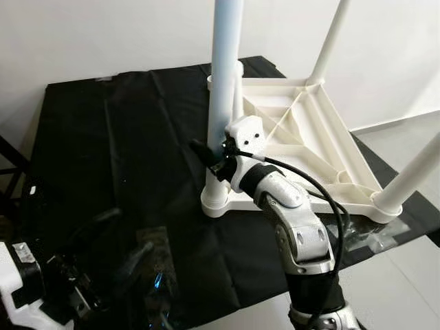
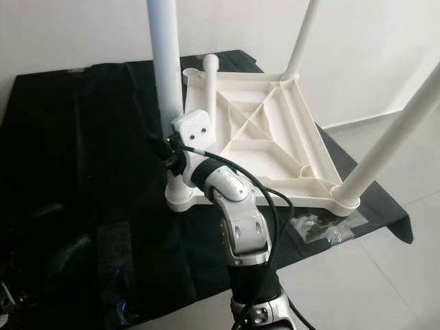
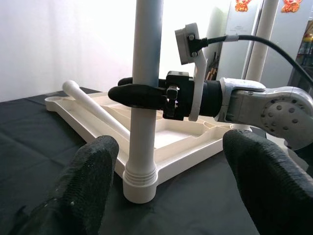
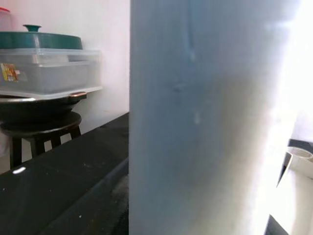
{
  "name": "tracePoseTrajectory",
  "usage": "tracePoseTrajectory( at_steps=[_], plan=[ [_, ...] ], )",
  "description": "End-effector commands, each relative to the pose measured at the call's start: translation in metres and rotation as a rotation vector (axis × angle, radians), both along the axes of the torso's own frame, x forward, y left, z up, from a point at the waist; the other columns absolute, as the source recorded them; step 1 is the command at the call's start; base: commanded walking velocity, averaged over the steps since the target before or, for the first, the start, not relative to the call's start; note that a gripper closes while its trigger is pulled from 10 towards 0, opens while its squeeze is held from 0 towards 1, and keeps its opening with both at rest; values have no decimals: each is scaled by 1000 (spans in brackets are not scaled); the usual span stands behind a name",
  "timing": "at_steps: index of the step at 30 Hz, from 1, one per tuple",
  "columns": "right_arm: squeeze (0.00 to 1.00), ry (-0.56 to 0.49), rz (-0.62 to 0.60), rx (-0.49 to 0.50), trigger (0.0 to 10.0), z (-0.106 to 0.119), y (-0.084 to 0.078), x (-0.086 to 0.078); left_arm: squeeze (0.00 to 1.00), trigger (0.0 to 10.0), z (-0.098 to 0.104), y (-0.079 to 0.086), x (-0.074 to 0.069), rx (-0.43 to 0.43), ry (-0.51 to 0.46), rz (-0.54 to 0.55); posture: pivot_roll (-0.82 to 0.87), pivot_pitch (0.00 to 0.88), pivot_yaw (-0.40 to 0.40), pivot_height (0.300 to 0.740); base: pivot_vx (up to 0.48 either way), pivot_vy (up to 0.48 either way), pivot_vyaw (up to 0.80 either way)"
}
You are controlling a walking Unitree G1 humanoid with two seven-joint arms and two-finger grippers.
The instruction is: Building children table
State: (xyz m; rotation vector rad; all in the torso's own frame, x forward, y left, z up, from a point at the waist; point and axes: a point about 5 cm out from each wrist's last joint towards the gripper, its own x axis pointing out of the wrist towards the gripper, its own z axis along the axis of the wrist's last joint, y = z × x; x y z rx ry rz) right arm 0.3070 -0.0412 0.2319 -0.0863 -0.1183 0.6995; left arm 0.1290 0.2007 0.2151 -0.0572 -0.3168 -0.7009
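Observation:
The white children's table (image 1: 323, 130) lies upside down on the black cloth. Three white legs stand in its corners: near left (image 1: 223, 82), far right (image 1: 330, 41) and near right (image 1: 412, 172). A loose leg (image 3: 93, 105) lies slanted across the frame near the far-left corner. My right gripper (image 1: 213, 155) is shut on the near-left leg, a little above its socket (image 3: 139, 183); the same leg (image 4: 205, 122) looms close in the right wrist view. My left gripper (image 3: 168, 147) is open, low at the front left, facing that leg from a short way off, apart from it.
The black cloth (image 1: 124, 151) covers a table whose front edge runs close to my body. A clear plastic bag (image 2: 320, 227) lies by the front right corner, with pale floor (image 2: 385, 275) beyond. A stool with stacked containers (image 4: 44, 63) stands off to the side.

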Motion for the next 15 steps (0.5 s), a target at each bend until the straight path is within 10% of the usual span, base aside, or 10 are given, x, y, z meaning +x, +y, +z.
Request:
tracePoseTrajectory(
  at_steps=[1, 3, 4, 5, 6, 15],
  plan=[
    [0, 146, -26, -33, 0, -19, 9, -1, 0, 10000, -3, -2, 0, 14, 26, -16, 103, 135, -43, 740, 0, 0, 0],
    [0, 146, -26, -33, 0, -19, 9, -1, 0, 10000, -3, -2, 0, 14, 26, -16, 103, 135, -43, 740, 0, 0, 0],
    [0, 142, -28, -39, 10000, -16, 9, -2, 0, 10000, -3, -2, 0, 13, 26, -17, 102, 142, -42, 740, 0, 0, 0],
    [616, 141, 26, -47, 10000, -11, 8, -1, 0, 10000, -3, -2, 1, 12, 25, -19, 96, 150, -42, 740, 0, 0, 0],
    [1000, 164, 106, -25, 10000, -7, 8, 1, 0, 10000, -2, -3, 1, 12, 24, -20, 86, 152, -46, 740, 0, 0, 0],
    [1000, -27, 486, 9, 10000, 30, -3, 21, 0, 10000, -3, -4, 1, 8, 26, -24, 74, 163, -45, 740, 0, 0, 0]
  ],
)
